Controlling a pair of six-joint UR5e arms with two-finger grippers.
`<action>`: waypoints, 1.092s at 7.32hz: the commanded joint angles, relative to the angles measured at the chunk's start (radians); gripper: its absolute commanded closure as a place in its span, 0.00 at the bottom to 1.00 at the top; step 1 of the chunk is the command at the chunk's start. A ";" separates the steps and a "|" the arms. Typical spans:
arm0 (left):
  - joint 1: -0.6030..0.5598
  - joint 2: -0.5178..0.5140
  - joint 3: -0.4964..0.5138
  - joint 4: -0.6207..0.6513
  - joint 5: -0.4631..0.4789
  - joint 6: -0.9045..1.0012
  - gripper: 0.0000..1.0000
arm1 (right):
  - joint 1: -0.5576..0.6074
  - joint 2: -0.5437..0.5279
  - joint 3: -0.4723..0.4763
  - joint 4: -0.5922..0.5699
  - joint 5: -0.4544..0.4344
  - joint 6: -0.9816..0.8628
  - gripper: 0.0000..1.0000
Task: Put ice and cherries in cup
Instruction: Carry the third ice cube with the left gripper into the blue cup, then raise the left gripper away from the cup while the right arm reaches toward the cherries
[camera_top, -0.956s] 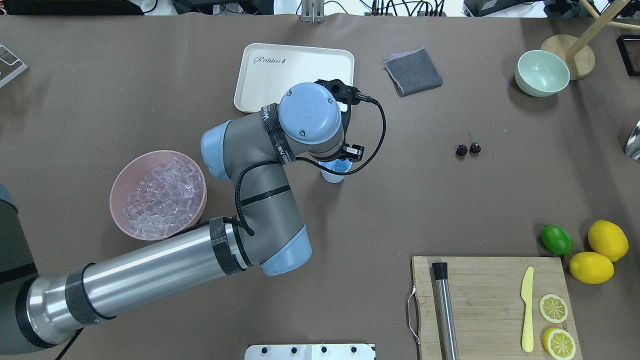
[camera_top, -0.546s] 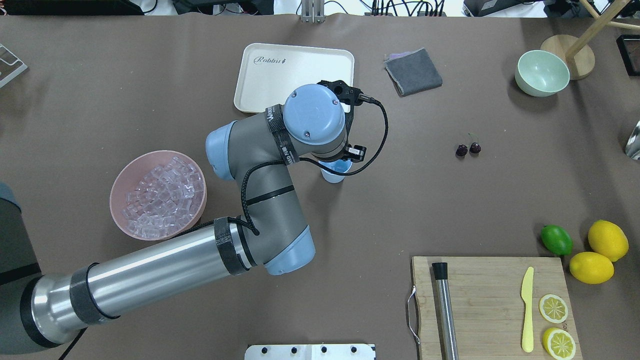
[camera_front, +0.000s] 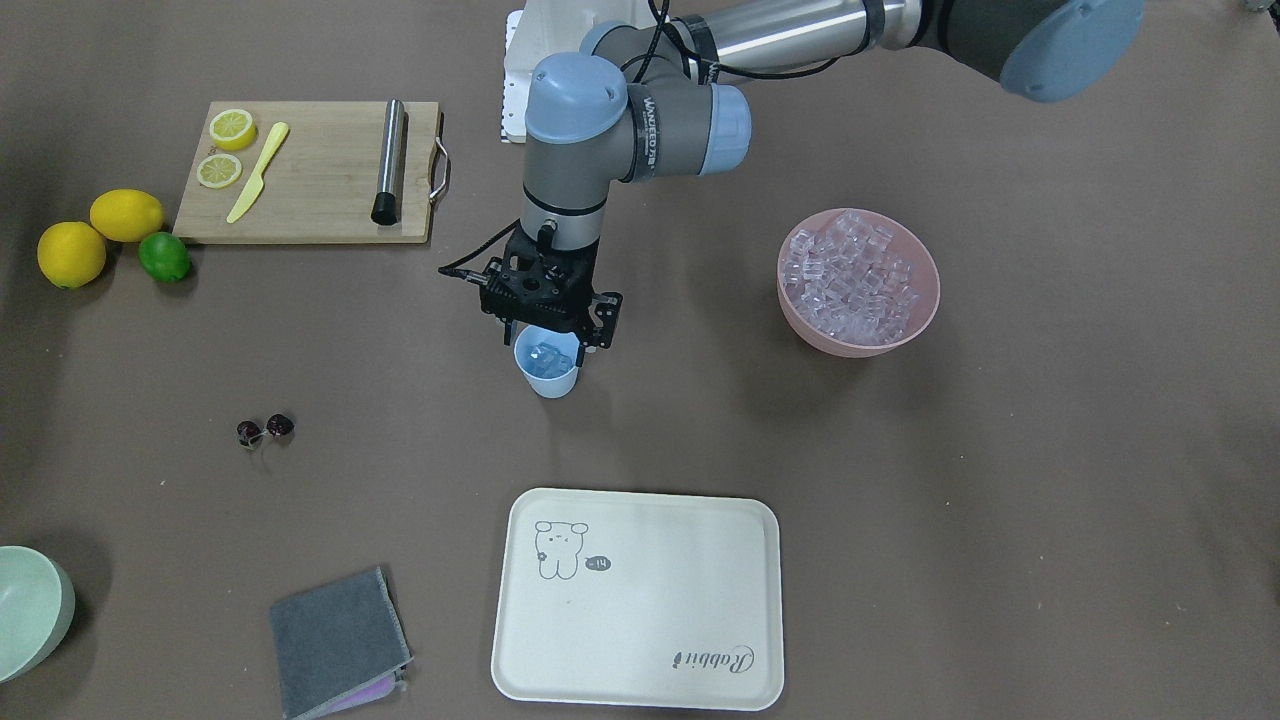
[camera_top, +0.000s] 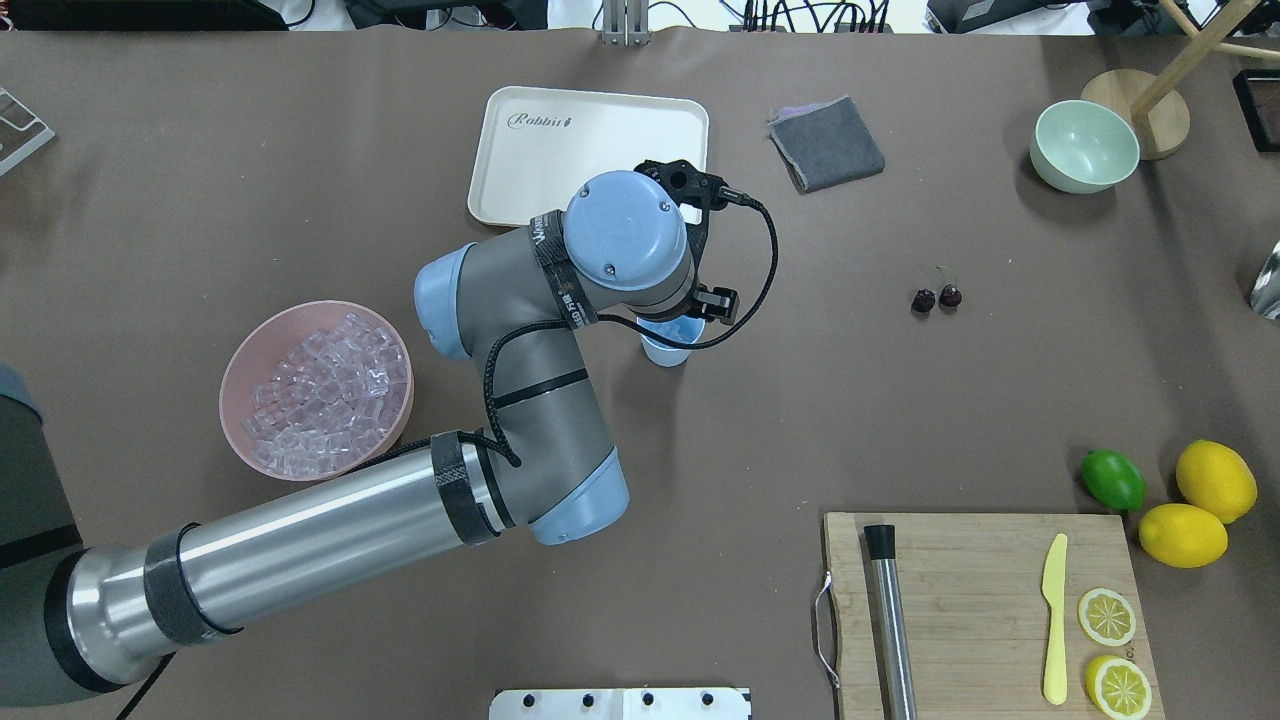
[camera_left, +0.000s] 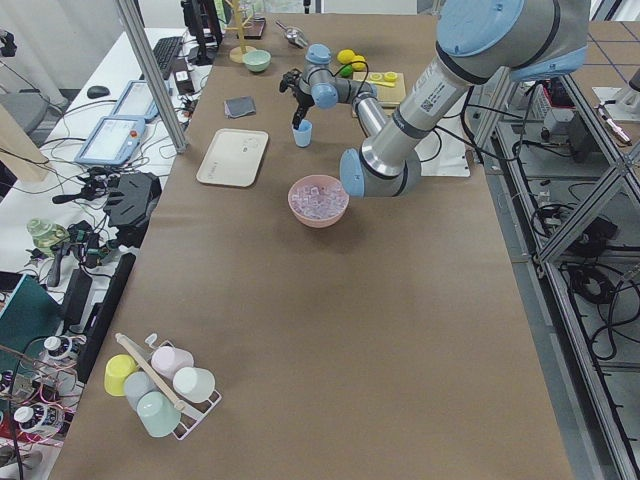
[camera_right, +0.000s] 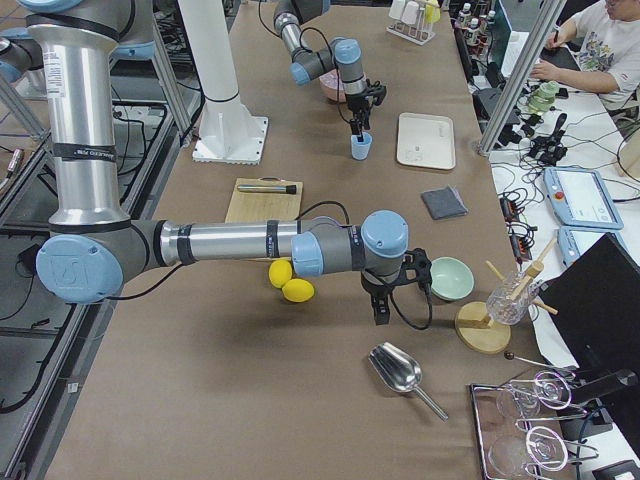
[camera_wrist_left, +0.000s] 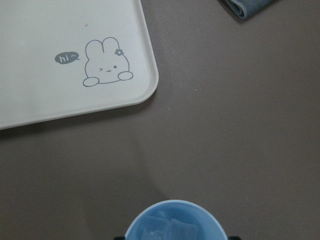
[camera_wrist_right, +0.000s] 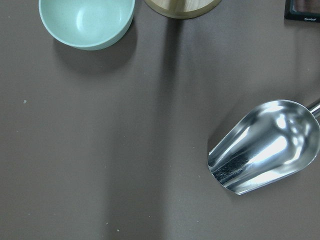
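Observation:
The light blue cup (camera_front: 549, 381) stands mid-table and holds a few clear ice cubes (camera_front: 545, 355), which also show in the left wrist view (camera_wrist_left: 169, 229). My left gripper (camera_front: 547, 341) hangs straight above the cup, open, with one finger on each side of the rim and nothing held. The main heap of ice (camera_front: 856, 281) fills the pink bowl (camera_front: 925, 305). The two dark cherries (camera_front: 265, 430) lie on the table, well away from the cup. My right gripper (camera_right: 381, 306) shows only in the exterior right view, so I cannot tell its state.
A cream tray (camera_front: 640, 600) lies just beyond the cup. A grey cloth (camera_front: 335, 640), a pale green bowl (camera_front: 30, 610) and a steel scoop (camera_wrist_right: 265, 150) are nearby. A cutting board (camera_front: 310, 170) carries a knife, lemon slices and a steel tube. Lemons and a lime (camera_front: 163, 257) sit beside it.
The left arm has shifted slightly to the right above the cup. The cup, the cherries and the pink bowl have not moved.

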 joint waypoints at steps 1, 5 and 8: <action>-0.037 0.005 -0.024 -0.002 -0.018 0.000 0.02 | 0.000 0.004 0.012 0.000 0.007 0.005 0.00; -0.243 0.277 -0.247 0.010 -0.233 0.092 0.02 | -0.067 0.082 0.033 0.000 0.134 0.101 0.00; -0.334 0.435 -0.329 0.004 -0.299 0.150 0.02 | -0.294 0.226 0.044 0.093 0.009 0.440 0.00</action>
